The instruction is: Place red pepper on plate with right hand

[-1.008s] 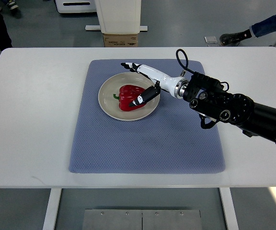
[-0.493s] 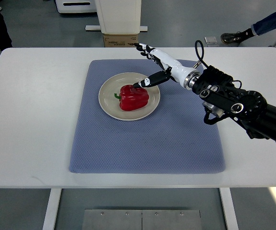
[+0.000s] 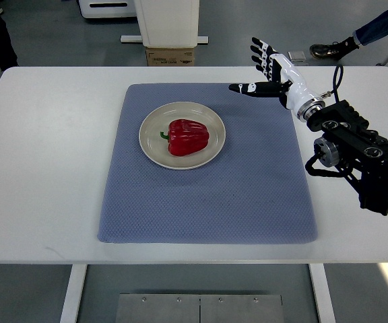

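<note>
From above, a red pepper (image 3: 188, 136) lies on a cream plate (image 3: 151, 145) on a blue mat (image 3: 207, 202) covering a white table (image 3: 46, 168). The right hand (image 3: 275, 70) hovers near the mat's far right corner, fingers spread, empty. Grey floor and a cardboard box (image 3: 170, 56) lie beyond.

No writing can be read anywhere; the cardboard box (image 3: 170, 56) on the floor beyond the counter (image 3: 46, 168) bears print too small to make out.

Red pepper (image 3: 188, 136) on beige plate (image 3: 151, 141)
</note>
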Tool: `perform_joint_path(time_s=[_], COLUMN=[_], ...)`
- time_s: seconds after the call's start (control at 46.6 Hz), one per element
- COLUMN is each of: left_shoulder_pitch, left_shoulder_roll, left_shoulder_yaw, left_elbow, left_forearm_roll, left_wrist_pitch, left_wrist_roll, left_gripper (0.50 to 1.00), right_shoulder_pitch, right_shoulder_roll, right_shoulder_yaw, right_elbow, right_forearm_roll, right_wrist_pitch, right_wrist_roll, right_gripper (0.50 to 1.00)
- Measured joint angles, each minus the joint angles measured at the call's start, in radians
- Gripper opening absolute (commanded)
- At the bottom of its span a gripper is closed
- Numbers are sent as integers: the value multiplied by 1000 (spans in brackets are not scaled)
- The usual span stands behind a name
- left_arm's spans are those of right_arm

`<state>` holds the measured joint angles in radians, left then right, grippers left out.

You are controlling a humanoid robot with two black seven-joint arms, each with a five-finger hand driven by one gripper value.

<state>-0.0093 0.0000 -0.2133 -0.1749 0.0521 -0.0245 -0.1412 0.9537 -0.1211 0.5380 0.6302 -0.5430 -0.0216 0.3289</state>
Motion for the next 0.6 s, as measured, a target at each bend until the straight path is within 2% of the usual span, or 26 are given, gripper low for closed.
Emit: perform_joint_path(time_s=[0.343,0.6], left_shoulder_pitch=[0,0], left_shoulder_roll=[0,0], left_shoulder_yaw=[0,0], left_elbow=[0,0], left_forearm_roll=[0,0], left_wrist_pitch=[0,-1], left_wrist_roll=[0,0], left_gripper=[1000,1000], right_shoulder_pitch=[-92,-134], right_shoulder_roll=[9,56], right_shoulder_yaw=[238,371], right_elbow=[3,2], right_forearm_roll=[0,0], right_wrist_pitch=[1,1], right_wrist_roll=[-65,-74], right_gripper=[998,1000])
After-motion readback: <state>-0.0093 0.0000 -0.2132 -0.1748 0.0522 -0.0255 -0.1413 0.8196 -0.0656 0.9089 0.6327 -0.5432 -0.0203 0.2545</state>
